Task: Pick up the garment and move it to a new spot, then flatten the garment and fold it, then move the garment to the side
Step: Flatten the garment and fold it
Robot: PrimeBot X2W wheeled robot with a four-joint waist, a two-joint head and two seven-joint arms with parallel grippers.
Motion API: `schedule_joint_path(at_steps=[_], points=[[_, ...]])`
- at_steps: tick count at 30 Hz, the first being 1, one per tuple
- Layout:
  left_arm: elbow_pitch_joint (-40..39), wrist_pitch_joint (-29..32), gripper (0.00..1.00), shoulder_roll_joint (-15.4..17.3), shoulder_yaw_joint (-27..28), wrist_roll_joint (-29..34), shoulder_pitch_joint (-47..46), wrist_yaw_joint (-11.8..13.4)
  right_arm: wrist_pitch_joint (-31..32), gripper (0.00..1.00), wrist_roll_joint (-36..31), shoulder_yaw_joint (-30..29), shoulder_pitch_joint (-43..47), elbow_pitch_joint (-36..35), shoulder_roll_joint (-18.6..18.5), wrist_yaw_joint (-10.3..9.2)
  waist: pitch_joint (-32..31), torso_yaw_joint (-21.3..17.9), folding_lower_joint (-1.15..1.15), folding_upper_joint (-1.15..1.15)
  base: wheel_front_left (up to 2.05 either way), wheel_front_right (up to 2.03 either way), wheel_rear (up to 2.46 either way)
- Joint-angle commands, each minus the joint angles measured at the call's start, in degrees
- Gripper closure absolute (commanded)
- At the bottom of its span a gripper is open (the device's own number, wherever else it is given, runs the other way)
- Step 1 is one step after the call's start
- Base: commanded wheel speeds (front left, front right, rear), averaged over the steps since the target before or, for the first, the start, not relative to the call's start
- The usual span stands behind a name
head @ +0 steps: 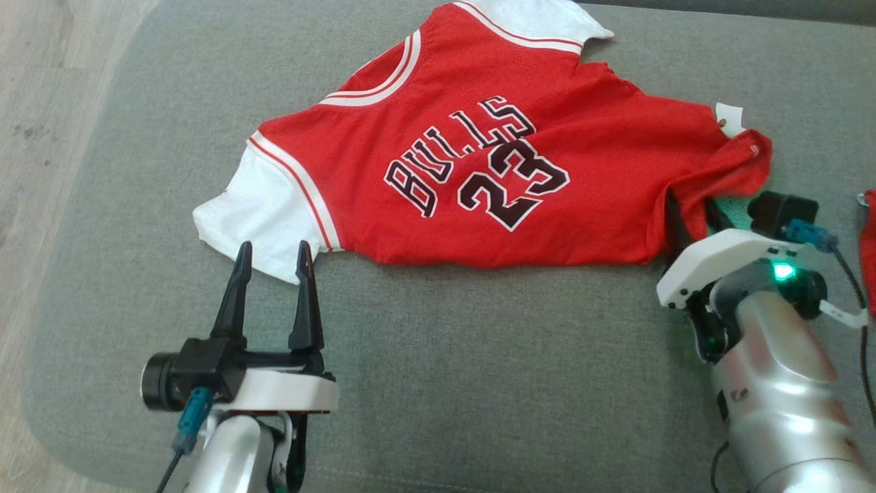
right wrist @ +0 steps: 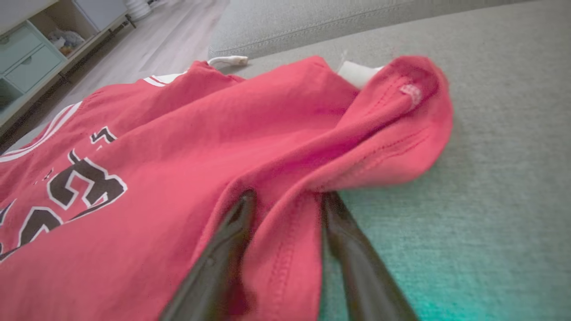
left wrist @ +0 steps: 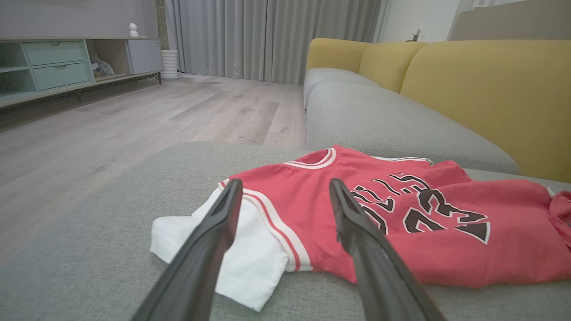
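Note:
A red Bulls 23 jersey with white sleeves, the garment [head: 479, 171], lies mostly spread on the grey cushion [head: 479, 383], its right hem bunched and lifted. My right gripper [head: 691, 205] is pushed into that bunched hem. In the right wrist view its two fingers [right wrist: 223, 249] stand apart with a fold of the garment [right wrist: 178, 147] between them, and the tips show at the cloth. My left gripper [head: 274, 248] is open just in front of the white sleeve, nothing between its fingers. In the left wrist view the garment [left wrist: 401, 209] lies beyond the left gripper [left wrist: 285, 183].
The cushion's rounded left edge drops to a wooden floor [head: 41, 103]. A yellow sofa back [left wrist: 490, 89] rises behind the seat. Another red item [head: 869, 246] shows at the far right edge. A low cabinet [left wrist: 53, 62] stands across the room.

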Motion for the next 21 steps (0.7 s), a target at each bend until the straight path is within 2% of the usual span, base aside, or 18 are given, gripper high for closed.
schedule_joint_path(at_steps=[1,6,12,21], points=[[-1.3,-0.5,0.00,0.2,1.2,-0.6,-2.4,0.5,-1.6,1.00,-0.2,2.2,-1.4,-0.7,0.7,-0.04,-0.1,-0.1,-0.01,0.00,0.00,0.00,0.00],[-1.2,-0.5,0.00,0.2,1.2,-0.5,-2.6,0.5,-6.5,1.00,-1.6,2.5,-3.5,-1.7,0.7,-0.04,-0.9,-0.5,-0.01,0.00,0.00,0.00,0.00],[-1.4,-0.5,0.00,0.2,1.2,-0.7,-2.4,0.5,-8.8,1.00,-4.6,1.6,-6.7,-6.2,0.7,-0.04,-1.8,-0.6,-0.01,0.00,0.00,0.00,0.00],[-1.8,-0.5,0.00,0.2,1.5,-1.2,-0.9,0.7,-7.0,1.00,-6.2,5.6,-6.0,-20.7,0.7,-0.04,-4.9,-0.3,-0.01,0.00,0.00,0.00,0.00]])
